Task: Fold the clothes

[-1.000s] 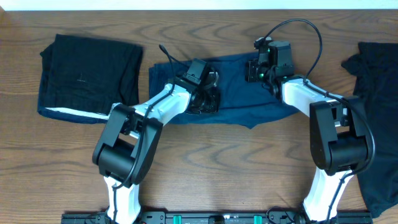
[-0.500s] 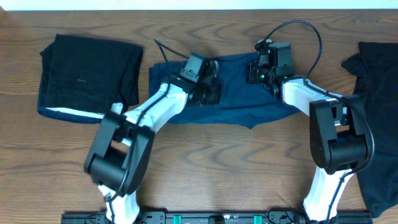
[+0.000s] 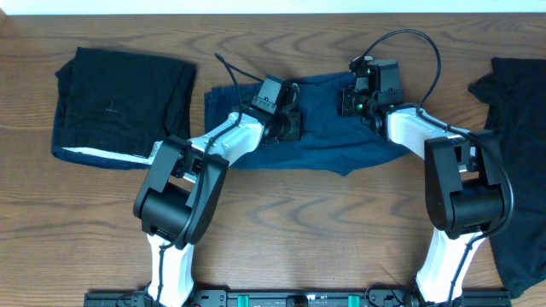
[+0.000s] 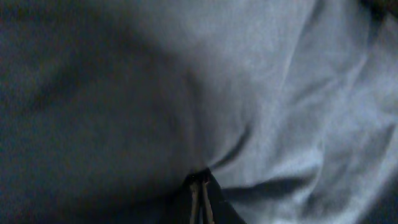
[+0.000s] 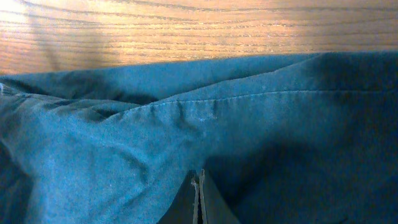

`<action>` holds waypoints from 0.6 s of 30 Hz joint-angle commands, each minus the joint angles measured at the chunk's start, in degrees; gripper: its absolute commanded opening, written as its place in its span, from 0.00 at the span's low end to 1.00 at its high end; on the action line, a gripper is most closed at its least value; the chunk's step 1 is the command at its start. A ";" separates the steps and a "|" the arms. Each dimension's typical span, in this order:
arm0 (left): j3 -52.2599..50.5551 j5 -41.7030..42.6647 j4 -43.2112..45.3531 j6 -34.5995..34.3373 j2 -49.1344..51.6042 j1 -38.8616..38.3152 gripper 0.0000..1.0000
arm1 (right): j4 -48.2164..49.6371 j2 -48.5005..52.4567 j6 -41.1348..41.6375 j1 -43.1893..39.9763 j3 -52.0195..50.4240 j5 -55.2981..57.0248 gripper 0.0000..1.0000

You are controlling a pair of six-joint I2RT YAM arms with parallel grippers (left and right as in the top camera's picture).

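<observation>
Table (image 3: 299, 213): wood grain, carries everything.

Navy cloth (image 3: 324, 136): lies spread at the centre of the table, wider than it is deep, rumpled along the near edge. Both of my arms reach onto it.

Black piece, left (image 3: 119, 98): folded into a block, a white edge (image 3: 102, 156) showing along its near side. Just beside the navy cloth, whether touching I cannot tell.

Black piece, right (image 3: 520, 111): loose, unfolded, runs off the right rim of the overhead view. Well apart from the navy cloth.

Left gripper (image 4: 200, 198): down on the left half of the navy cloth. Jaws closed tight. Creases in the cloth run into the tips, but no cloth is held.

Right gripper (image 5: 198, 196): at the far edge of the navy cloth, right half. Jaws closed, tips against the cloth. Whether any cloth is caught between them I cannot tell.

Stitched hem (image 5: 249, 96): runs across just ahead of my right tips, bare wood beyond it.
</observation>
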 commanded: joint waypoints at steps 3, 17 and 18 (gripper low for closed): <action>1.38 -3.06 0.98 0.09 -1.16 0.39 0.06 | -0.61 0.66 -0.85 -0.35 0.07 0.20 0.01; 1.79 -10.54 6.95 0.02 0.00 0.46 0.06 | -2.29 0.66 -0.85 -0.35 0.07 0.20 0.01; 1.79 -10.54 7.13 0.00 1.11 0.46 0.06 | -2.29 0.66 -0.85 -0.35 0.07 0.20 0.02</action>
